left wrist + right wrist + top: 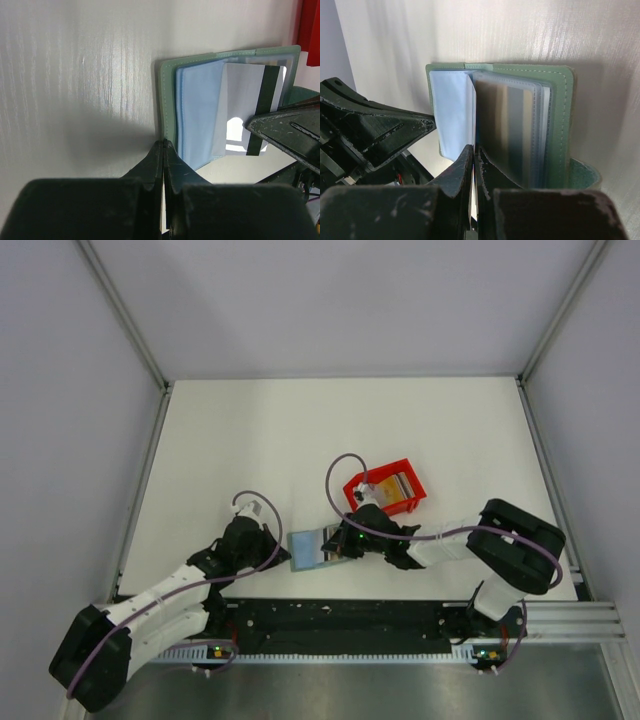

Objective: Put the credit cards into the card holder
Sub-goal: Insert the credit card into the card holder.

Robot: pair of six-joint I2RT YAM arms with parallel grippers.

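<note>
From above and behind, we look down on the whole table (300,430). Our wrist views sit close, facing the open card holder (197,115) from opposite sides.

I can read nothing here, not a word, number, brand or sign. The card (242,95) turns a plain whitish face and one dark stripe to my left wrist camera, with no print that I can make out. The holder (167,100) is bare stitched green outside and has cloudy sleeves inside. From above, the cards in the red bin (410,502) are far too small to read.
</note>
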